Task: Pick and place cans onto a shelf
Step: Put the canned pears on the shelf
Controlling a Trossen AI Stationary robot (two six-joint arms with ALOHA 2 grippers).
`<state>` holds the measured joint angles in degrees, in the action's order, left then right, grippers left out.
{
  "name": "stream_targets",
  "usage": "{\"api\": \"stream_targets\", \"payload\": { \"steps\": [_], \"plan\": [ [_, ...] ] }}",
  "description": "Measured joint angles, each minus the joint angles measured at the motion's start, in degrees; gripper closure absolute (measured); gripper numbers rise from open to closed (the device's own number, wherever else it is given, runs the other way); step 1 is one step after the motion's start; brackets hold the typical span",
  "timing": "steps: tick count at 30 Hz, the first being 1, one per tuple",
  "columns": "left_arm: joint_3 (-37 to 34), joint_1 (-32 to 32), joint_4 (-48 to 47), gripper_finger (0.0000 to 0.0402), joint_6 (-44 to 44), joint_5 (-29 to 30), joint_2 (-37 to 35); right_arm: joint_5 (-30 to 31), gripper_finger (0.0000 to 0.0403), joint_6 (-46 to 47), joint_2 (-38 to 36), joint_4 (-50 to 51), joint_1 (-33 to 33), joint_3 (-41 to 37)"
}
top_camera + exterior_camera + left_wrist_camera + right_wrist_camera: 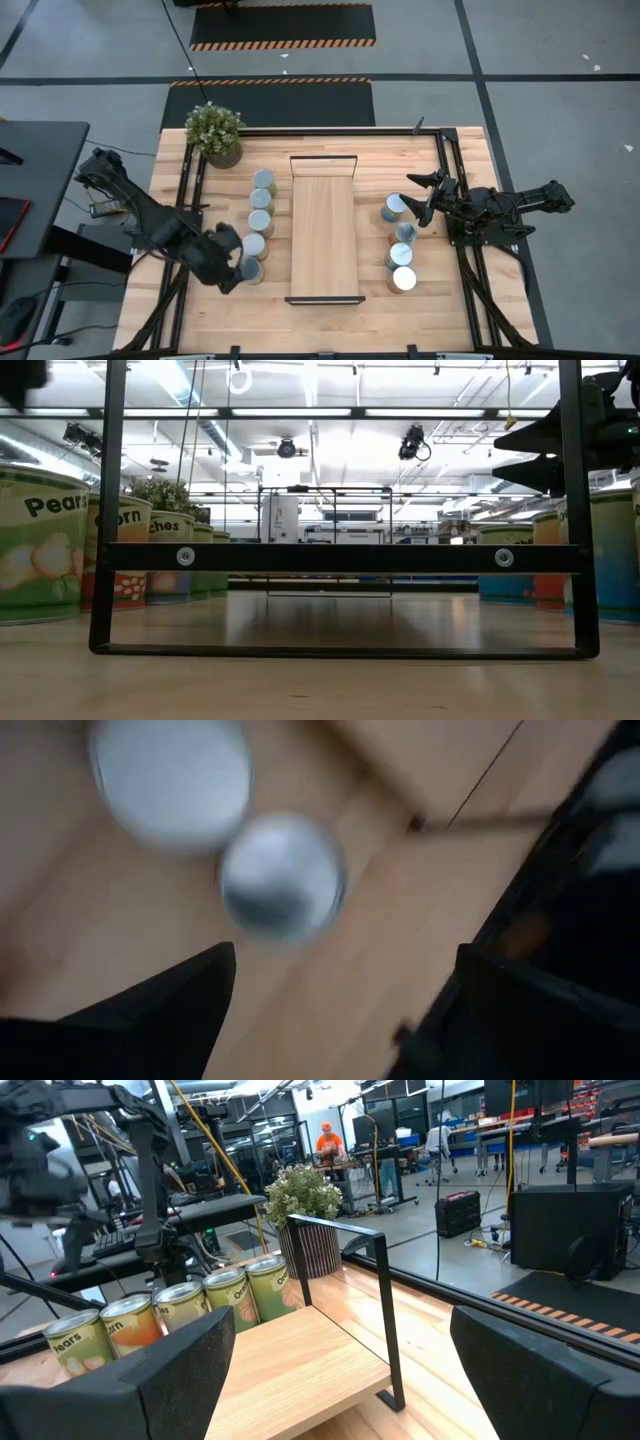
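High view: we count nine cans, five in a row left of the shelf and four in a row to its right, all on the table; the shelf board carries none (nothing placed yet, we judge); left gripper hangs spread wide and empty over the nearest can of the five; next move, we judge: descend and close on it; right gripper, equally spread and empty, waits beside the four.

Bright overhead strip lighting, left wrist view motion-blurred
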<state>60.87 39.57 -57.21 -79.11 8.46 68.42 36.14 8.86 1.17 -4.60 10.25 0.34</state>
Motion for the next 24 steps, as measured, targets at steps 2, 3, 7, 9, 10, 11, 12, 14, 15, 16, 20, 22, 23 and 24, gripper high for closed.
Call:
{"api": "stream_targets", "payload": {
  "steps": [2, 3, 7, 9, 10, 11, 12, 14, 15, 16, 20, 22, 23, 24],
  "plan": [
    [-0.21, 0.78, -0.63, 0.0018, -3.07, -5.17, 2.18, 0.0, 0.0025, 0.0, 0.0, 0.0, 0.02, 0.0],
    [-0.22, 1.16, -1.58, 0.0018, -4.35, -7.5, 3.36, -0.02, 0.0025, 0.0, -0.02, 0.0, 0.0, 0.0],
    [-0.34, 2.93, -4.13, 0.0018, -7.11, -10.84, 7.75, -0.02, 0.0025, 0.0, 0.0, 0.0, 0.01, 0.01],
    [-0.34, 3.36, -4.22, 0.0018, -6.61, -10.8, 10.27, -0.02, 0.0025, 0.0, 0.0, 0.0, 0.01, 0.0],
    [-0.34, 3.49, -4.11, 0.0018, -5.74, -10.87, 11.41, 0.0, 0.0025, 0.0, 0.0, 0.0, 0.0, 0.0],
    [-0.34, 3.45, -4.21, 0.0018, -4.85, -10.95, 12.55, -0.01, 0.0025, 0.0, -0.01, 0.0, 0.02, 0.0],
    [-0.34, 3.37, -4.29, 0.0018, -3.93, -10.95, 13.66, 0.0, 0.0025, 0.0, 0.0, 0.0, 0.02, 0.0],
    [-0.34, 3.35, -4.38, 0.0017, -1.76, -10.0, 15.88, -0.02, 0.0025, 0.0, -0.02, 0.01, 0.01, 0.0],
    [-0.34, 3.3, -4.42, 0.0017, -0.87, -9.7, 16.88, -0.01, 0.0025, 0.0, 0.0, 0.01, 0.01, 0.0],
    [-0.34, 3.28, -4.42, 0.0017, 0.38, -9.47, 17.87, -0.01, 0.0025, 0.0, 0.0, 0.0, 0.02, 0.01],
    [-0.34, 3.26, -4.38, 0.0017, 2.88, -5.99, 21.05, 0.0, 0.0025, 0.0, 0.0, 0.0, -0.01, 0.0],
    [-0.36, 3.03, -4.35, 0.0017, 3.33, -4.36, 22.06, -0.02, 0.0025, 0.0, -0.01, 0.02, 0.02, 0.0],
    [-0.36, 2.99, -4.35, 0.0017, 3.43, -3.63, 22.45, -0.01, 0.0025, 0.0, 0.0, 0.01, -0.01, 0.0],
    [-0.37, 2.98, -4.33, 0.0017, 3.54, -2.58, 22.68, -0.01, 0.0025, 0.0, -0.01, 0.01, 0.0, 0.0]
  ]
}}
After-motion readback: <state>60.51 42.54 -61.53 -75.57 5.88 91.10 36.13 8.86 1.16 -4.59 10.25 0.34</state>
